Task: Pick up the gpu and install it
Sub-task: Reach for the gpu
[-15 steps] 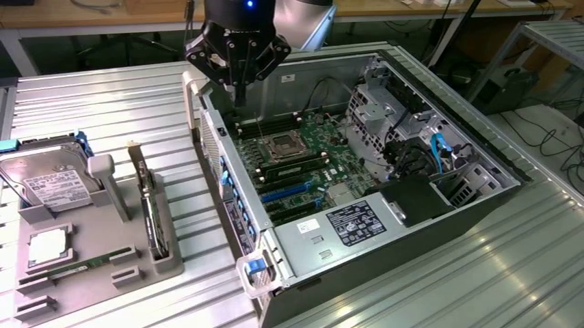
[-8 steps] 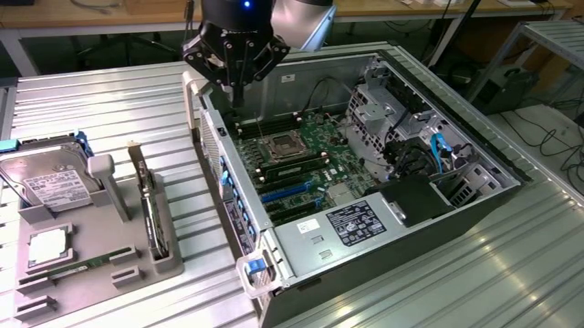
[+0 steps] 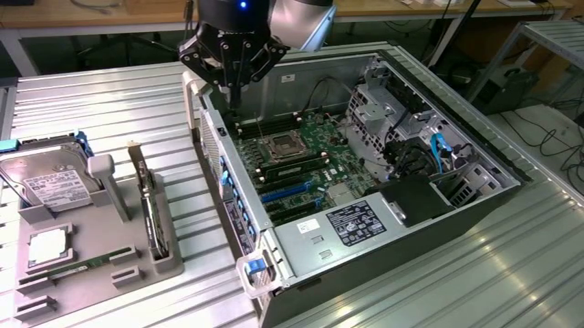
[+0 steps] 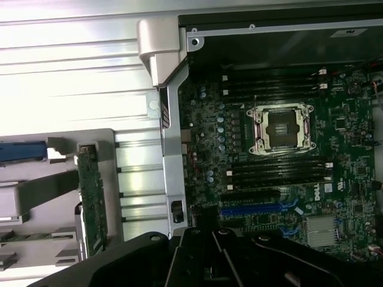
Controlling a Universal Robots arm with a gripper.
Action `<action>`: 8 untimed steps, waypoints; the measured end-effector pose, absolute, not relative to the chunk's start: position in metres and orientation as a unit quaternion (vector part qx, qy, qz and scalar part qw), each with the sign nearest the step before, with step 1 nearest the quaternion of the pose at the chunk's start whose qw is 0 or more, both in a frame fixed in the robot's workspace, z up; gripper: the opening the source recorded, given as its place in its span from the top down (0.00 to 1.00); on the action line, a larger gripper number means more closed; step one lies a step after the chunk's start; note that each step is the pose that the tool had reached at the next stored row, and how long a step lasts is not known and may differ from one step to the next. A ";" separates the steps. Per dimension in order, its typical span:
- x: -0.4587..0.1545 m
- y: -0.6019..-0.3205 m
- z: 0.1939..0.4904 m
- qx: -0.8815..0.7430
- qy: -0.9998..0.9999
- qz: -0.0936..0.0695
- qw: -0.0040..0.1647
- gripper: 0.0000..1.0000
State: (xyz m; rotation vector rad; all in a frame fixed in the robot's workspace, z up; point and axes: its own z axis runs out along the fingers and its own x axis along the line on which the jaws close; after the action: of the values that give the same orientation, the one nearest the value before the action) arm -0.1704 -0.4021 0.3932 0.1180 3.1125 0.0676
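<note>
Exterior view: the gripper (image 3: 234, 99) hangs over the far end of the open computer case (image 3: 392, 273), on the exterior view's left. Its jaws are drawn together on nothing, and its tips sit just inside the case's left wall (image 3: 215, 147), above the motherboard (image 3: 301, 160). The blue expansion slots (image 3: 287, 191) lie uncovered nearer along that wall, and the CPU socket (image 3: 281, 145) is beyond them. A strip of bare ribbed table (image 3: 109, 102) runs between the wall and the grey tray (image 3: 91, 232).

The gpu (image 3: 149, 198) stands on its long edge in a slot of that tray, well apart from the gripper, with a pale metal tab rising at its far end. In the wrist view the gpu (image 4: 93, 203) shows as a thin green board seen edge-on, and the gripper's dark linkages (image 4: 209, 239) sit over the case wall. A hard drive (image 3: 50, 181) and a memory stick (image 3: 78, 268) share the tray.

The table is ribbed, shiny metal. Wooden benches (image 3: 91, 10) stand at the far side, and cables (image 3: 548, 130) trail on the floor at the exterior view's right.
</note>
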 end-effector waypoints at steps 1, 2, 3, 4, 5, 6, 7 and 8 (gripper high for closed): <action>-0.171 -0.402 0.393 0.038 0.999 0.022 0.013 0.89; -0.171 -0.402 0.393 0.038 0.999 0.022 0.013 0.89; -0.172 -0.402 0.393 0.038 0.999 0.022 0.013 0.89; -0.172 -0.403 0.393 0.038 0.999 0.022 0.013 0.89; -0.173 -0.403 0.393 0.038 0.999 0.022 0.013 0.89; -0.173 -0.403 0.393 0.038 0.999 0.022 0.013 0.89; -0.174 -0.403 0.393 0.038 0.999 0.022 0.013 0.89; -0.174 -0.403 0.393 0.038 0.999 0.022 0.013 0.89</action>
State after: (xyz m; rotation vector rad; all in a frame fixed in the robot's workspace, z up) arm -0.1743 -0.4032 0.3932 0.1180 3.1125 0.0676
